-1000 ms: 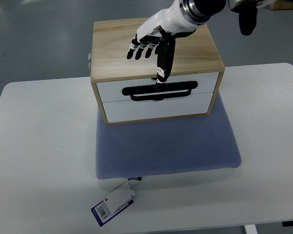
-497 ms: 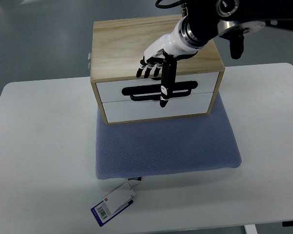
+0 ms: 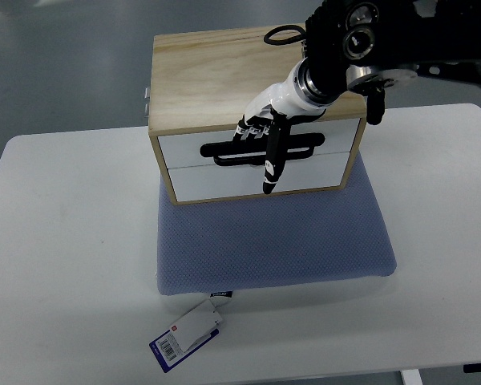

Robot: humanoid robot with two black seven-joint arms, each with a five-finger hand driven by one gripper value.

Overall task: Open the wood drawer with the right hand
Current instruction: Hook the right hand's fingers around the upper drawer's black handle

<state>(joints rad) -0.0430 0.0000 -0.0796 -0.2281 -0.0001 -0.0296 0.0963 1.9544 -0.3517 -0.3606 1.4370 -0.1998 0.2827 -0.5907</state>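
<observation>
A: Right, one wood drawer box (image 3: 224,72) on the worktop (image 3: 64,241), sitting on one blue cushion (image 3: 272,241). Two white drawer fronts, stacked.

B: Fronts face the camera side, long axis running left to right. The top drawer (image 3: 184,148) carries one black handle (image 3: 224,152).

A: And the right hand (image 3: 264,136)?

B: It's at that handle, fingers curled down over the bar, thumb stretched straight down across the lower drawer (image 3: 224,180). One tag (image 3: 187,333) lies near the cushion's front edge.

barcode tag (image 3: 187,336) on the table, print too small to read
</observation>
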